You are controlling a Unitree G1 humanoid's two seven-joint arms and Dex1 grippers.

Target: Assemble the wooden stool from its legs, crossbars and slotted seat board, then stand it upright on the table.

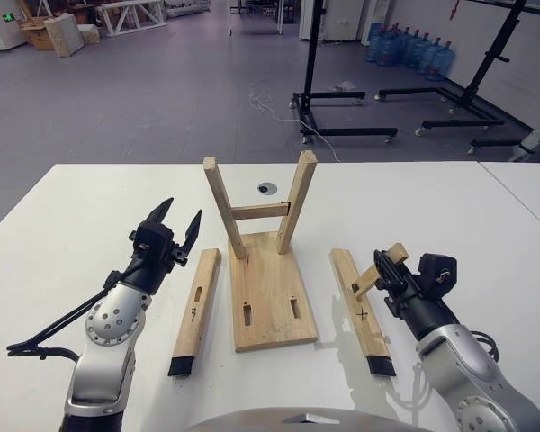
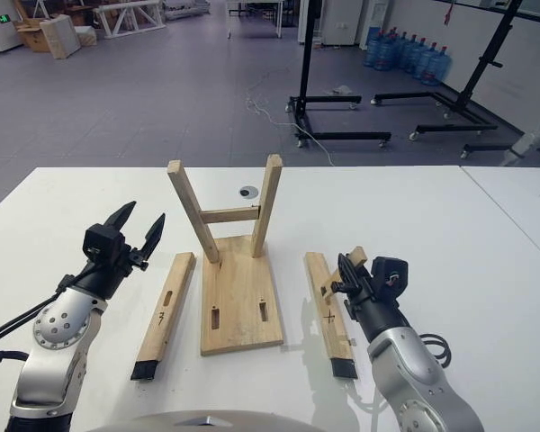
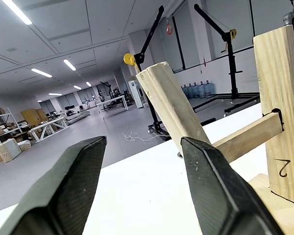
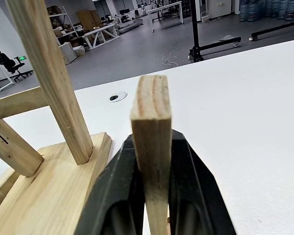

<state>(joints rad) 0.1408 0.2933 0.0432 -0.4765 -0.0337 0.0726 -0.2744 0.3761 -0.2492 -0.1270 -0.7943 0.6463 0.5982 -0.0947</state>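
Right gripper (image 1: 379,266) is closed around a short crossbar (image 4: 151,105), tilted over the loose leg (image 1: 364,315) that lies just right of the seat board (image 1: 272,301). Left gripper (image 1: 182,219) hangs half open and empty near the other loose leg (image 1: 196,310) (flat on the table (image 1: 72,207)). Roughly half done, I'd judge: two legs (image 1: 223,207) stand in the board's far slots, joined by a fitted crossbar (image 1: 261,212). The second pair, its crossbar and the final turn upright remain.

Upright legs (image 1: 296,202) and crossbar (image 1: 259,212) block the far end of the seat board (image 1: 270,301); the table (image 1: 81,207) lies open either side.
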